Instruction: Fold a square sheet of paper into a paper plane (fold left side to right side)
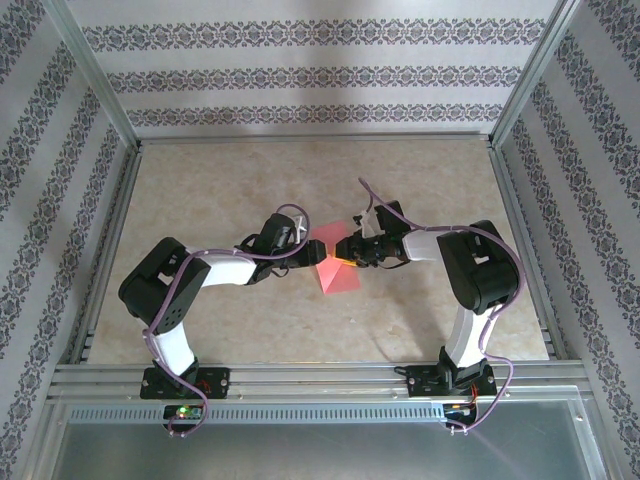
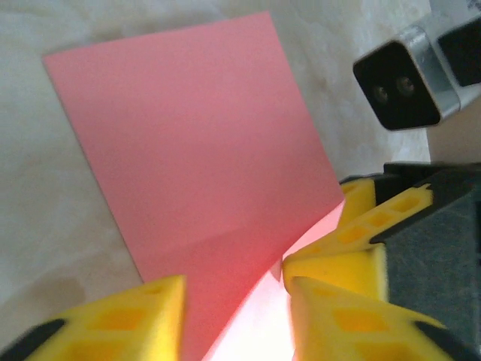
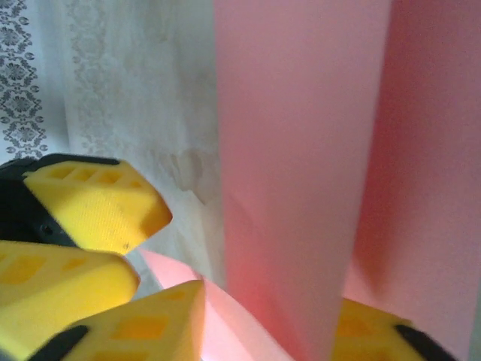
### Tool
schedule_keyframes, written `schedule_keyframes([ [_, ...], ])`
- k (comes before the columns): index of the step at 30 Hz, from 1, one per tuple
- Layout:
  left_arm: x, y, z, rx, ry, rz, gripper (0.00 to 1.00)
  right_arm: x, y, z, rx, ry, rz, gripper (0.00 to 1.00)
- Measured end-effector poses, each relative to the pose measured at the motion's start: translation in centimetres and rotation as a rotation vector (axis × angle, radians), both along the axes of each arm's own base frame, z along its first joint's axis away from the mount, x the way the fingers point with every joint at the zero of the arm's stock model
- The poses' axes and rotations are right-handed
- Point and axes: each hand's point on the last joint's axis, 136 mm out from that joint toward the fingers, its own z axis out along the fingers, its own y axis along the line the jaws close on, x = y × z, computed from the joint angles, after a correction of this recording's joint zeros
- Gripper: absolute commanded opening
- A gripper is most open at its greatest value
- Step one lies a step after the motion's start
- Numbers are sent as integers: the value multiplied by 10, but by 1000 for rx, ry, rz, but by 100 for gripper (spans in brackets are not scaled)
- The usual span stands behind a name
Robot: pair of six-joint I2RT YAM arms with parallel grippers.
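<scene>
left arm reaches from its base on the near rail toward the middle of the table. left gripper sits low at the left edge of the square sheet of paper, touching it or just beside it. in the left wrist view its yellow fingers stand partly apart with a clear gap between them. the near edge of the sheet rises into that gap, brightly lit, and neither finger is seen pressing on it, so nothing is clamped. the sheet is salmon-pink and unmarked and lies near the centre of the table between the two grippers. its far part rests flat on the marbled surface and its near part is lifted. a faint line crosses it close to the lifted edge; crease or shadow, cannot tell. right gripper meets the right side of the sheet, close to the left gripper, the two nearly tip to tip. in the right wrist view its fingers are parted, and a raised flap of the paper stands upright in the gap. the far finger is largely hidden behind that flap, and no pinch on the paper can be confirmed. right arm bends in from its base on the near rail.
</scene>
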Motion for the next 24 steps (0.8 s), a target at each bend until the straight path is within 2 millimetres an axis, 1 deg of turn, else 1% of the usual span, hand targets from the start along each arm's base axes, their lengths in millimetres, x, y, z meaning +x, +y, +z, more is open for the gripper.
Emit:
schedule_keyframes([
  [1,0,2,3,2,-8,10,56,1,0,1,2,-5,0,18],
  [3,0,8,15,-1,-35,31,64,2,1,2,4,-14,-1,10],
  [6,3,18,45,-20,-91,64,75,7,-1,8,9,-37,-10,3],
  [8,5,25,69,-44,-135,88,81,12,-3,20,18,-74,-23,0],
  [10,7,32,92,-73,-175,105,85,20,-8,39,33,-130,-42,0],
  [11,7,36,105,-91,-192,114,89,25,-12,53,43,-172,-56,0],
  [12,7,39,115,-109,-209,120,97,29,-16,69,56,-214,-69,0],
  [13,7,42,124,-126,-219,130,100,32,-19,83,68,-253,-81,0],
  [16,5,49,154,-195,-248,155,100,42,-31,132,118,-375,-130,0],
  [17,3,50,163,-220,-256,161,100,46,-36,151,141,-420,-151,0],
  [19,1,49,180,-270,-267,155,100,49,-44,183,178,-498,-181,0],
  [21,1,42,199,-325,-269,130,100,51,-50,216,214,-569,-207,0],
  [24,2,30,229,-422,-285,84,100,48,-52,257,270,-655,-225,0],
])
